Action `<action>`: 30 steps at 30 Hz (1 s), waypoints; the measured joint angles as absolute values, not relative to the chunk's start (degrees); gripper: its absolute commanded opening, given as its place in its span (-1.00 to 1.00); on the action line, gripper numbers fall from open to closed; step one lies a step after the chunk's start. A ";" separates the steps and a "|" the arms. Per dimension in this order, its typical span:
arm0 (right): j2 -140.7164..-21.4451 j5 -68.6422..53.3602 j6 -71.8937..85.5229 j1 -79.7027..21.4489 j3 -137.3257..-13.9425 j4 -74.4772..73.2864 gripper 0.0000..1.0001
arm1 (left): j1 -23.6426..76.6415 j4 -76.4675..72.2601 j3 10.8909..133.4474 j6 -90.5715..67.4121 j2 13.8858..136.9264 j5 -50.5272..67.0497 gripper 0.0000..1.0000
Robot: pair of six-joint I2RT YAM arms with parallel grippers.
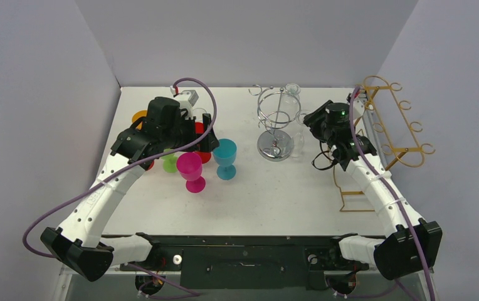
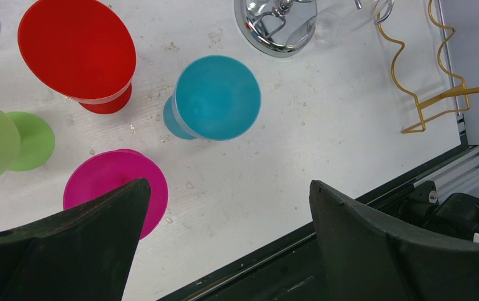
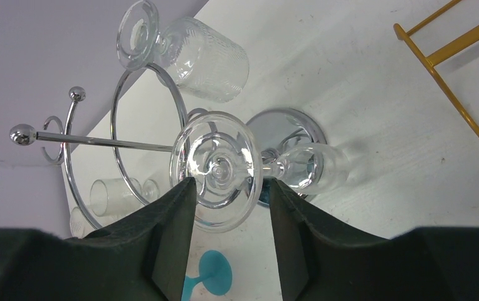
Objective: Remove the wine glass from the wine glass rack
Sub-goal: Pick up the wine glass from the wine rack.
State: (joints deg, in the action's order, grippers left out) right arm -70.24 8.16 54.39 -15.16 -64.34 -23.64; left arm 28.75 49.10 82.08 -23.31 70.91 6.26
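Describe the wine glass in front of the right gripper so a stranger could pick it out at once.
Find the chrome rack standing at the back middle of the table. The wine glass hangs bowl-down on the rack's right side, its round foot just ahead of the right gripper. Unlike the other clear glass on the rack, its bowl is smooth, not patterned.

Clear wine glass (image 3: 221, 169), chrome rack (image 1: 274, 145), teal goblet (image 2: 218, 97), magenta goblet (image 2: 115, 182)

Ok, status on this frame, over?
Left hand open, empty, above coloured cups. Right hand brackets clear wine glass foot at chrome rack; grip unconfirmed. Second glass hangs close by.
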 measured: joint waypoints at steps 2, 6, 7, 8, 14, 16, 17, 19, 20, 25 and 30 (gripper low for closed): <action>-70.41 8.19 54.65 -15.20 -64.05 -23.42 -0.16 | 28.75 49.10 82.08 -23.31 70.91 6.26 0.93; -71.07 8.23 54.72 -15.49 -63.81 -22.55 -0.22 | 28.77 49.10 82.08 -23.31 70.91 6.26 0.93; -71.13 8.23 54.72 -15.49 -63.66 -22.35 -0.23 | 28.75 49.10 82.08 -23.31 70.91 6.26 0.93; -71.16 8.25 54.72 -15.49 -63.55 -22.31 -0.27 | 28.77 49.10 82.08 -23.31 70.91 6.26 0.93; -71.18 8.84 54.70 -15.49 -63.48 -21.71 -0.43 | 28.77 49.10 82.08 -23.31 70.91 6.26 0.93; -71.18 9.06 54.68 -15.49 -63.46 -21.69 -0.47 | 28.75 49.10 82.08 -23.31 70.91 6.26 0.93; -71.18 9.21 54.68 -15.49 -63.46 -21.65 -0.49 | 28.75 49.10 82.08 -23.31 70.91 6.26 0.93; -71.40 9.58 54.57 -15.49 -63.46 -21.58 -0.54 | 28.75 49.10 82.08 -23.29 70.91 6.26 0.93; -71.57 9.74 54.50 -15.49 -63.46 -21.52 -0.58 | 28.77 49.10 82.08 -23.29 70.91 6.26 0.93; -72.16 10.48 54.52 -15.49 -63.46 -20.78 -0.68 | 28.75 49.10 82.08 -23.29 70.91 6.26 0.93; -72.10 11.16 54.52 -15.49 -63.46 -20.03 -0.72 | 28.75 49.10 82.08 -23.31 70.91 6.26 0.93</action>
